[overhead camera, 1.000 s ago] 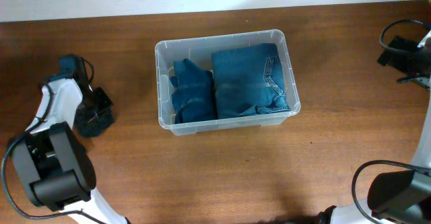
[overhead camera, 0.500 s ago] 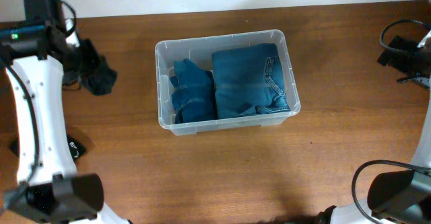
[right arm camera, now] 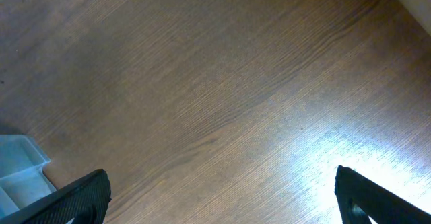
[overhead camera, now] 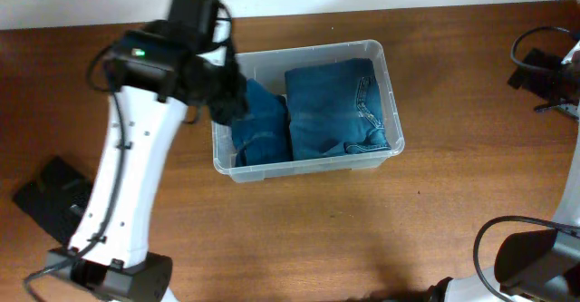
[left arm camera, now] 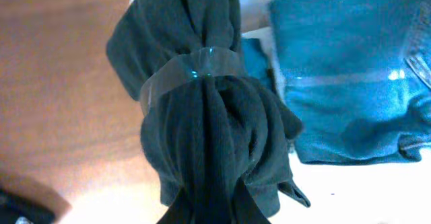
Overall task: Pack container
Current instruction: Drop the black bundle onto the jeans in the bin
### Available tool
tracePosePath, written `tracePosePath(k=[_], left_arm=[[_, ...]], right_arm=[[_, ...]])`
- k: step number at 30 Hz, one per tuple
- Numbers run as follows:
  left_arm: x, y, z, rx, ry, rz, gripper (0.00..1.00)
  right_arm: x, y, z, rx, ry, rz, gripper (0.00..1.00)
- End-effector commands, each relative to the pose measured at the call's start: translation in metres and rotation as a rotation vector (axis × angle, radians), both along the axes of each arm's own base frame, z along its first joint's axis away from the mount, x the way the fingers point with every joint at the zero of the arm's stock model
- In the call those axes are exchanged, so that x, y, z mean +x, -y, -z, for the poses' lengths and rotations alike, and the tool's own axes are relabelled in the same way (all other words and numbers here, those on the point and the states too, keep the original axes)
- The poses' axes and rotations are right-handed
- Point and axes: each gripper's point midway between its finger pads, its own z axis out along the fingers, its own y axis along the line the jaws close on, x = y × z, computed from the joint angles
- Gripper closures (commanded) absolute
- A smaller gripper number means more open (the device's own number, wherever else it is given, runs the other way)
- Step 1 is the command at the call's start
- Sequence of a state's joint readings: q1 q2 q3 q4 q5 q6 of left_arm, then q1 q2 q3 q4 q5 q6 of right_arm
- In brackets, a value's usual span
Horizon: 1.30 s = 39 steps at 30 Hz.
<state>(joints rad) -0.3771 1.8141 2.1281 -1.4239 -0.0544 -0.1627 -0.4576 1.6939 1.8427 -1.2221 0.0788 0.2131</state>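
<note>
Up at the top middle of the overhead frame sits the container (overhead camera: 385,62), and the dark banded bundle (left arm camera: 202,116) wants carrying clear past its left rim and lowering onto the smaller folded blue garment (overhead camera: 263,130) before release. The left gripper (overhead camera: 219,92) is clamped narrow on that bundle, hanging at the left wall.

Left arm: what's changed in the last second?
The left pincer, shut on the dark banded bundle, carried it from the table's left side up and across to the container's left rim. The container, the folded blue jeans inside and the right arm stayed put.
</note>
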Motion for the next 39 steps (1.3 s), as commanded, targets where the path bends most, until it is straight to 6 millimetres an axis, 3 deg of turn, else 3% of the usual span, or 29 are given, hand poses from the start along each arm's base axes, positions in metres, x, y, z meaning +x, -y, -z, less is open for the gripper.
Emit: tracePosePath(k=[1,10,17,18,20,21,22,25,29,31,34,37,39], left_arm=[[0.007,0.018,0.005,0.081,0.038,0.098,1.0],[0.016,0.1,0.03,0.108,0.1,0.342,0.99],[0.014,0.146,0.081,0.149,0.039,0.435,0.99],[0.014,0.15,0.089,0.158,0.028,0.44,0.94],[0.016,0.151,0.101,0.18,0.01,0.44,0.28],[0.017,0.149,0.104,0.195,0.007,0.435,0.01],[0.018,0.147,0.105,0.206,0.008,0.43,0.01],[0.025,0.133,0.091,0.202,0.023,0.356,0.01],[0.032,0.097,0.05,0.159,0.022,0.21,0.01],[0.033,0.067,0.03,0.143,0.011,0.119,0.0],[0.033,0.007,0.007,0.119,-0.025,-0.07,0.01],[0.037,-0.051,-0.002,0.066,-0.057,-0.241,0.01],[0.041,-0.075,-0.001,0.004,-0.08,-0.321,0.0]], right_arm=[[0.0,0.003,-0.002,-0.008,0.005,0.01,0.02],[0.0,0.003,-0.002,-0.008,0.005,0.01,0.02],[0.0,0.003,-0.002,-0.008,0.005,0.01,0.02],[0.0,0.003,-0.002,-0.008,0.005,0.01,0.02],[0.0,0.003,-0.002,-0.008,0.005,0.01,0.01],[0.0,0.003,-0.002,-0.008,0.005,0.01,0.02],[0.0,0.003,-0.002,-0.008,0.005,0.01,0.01],[0.0,0.003,-0.002,-0.008,0.005,0.01,0.02],[0.0,0.003,-0.002,-0.008,0.005,0.01,0.02],[0.0,0.003,-0.002,-0.008,0.005,0.01,0.02],[0.0,0.003,-0.002,-0.008,0.005,0.01,0.02],[0.0,0.003,-0.002,-0.008,0.005,0.01,0.01],[0.0,0.003,-0.002,-0.008,0.005,0.01,0.02]])
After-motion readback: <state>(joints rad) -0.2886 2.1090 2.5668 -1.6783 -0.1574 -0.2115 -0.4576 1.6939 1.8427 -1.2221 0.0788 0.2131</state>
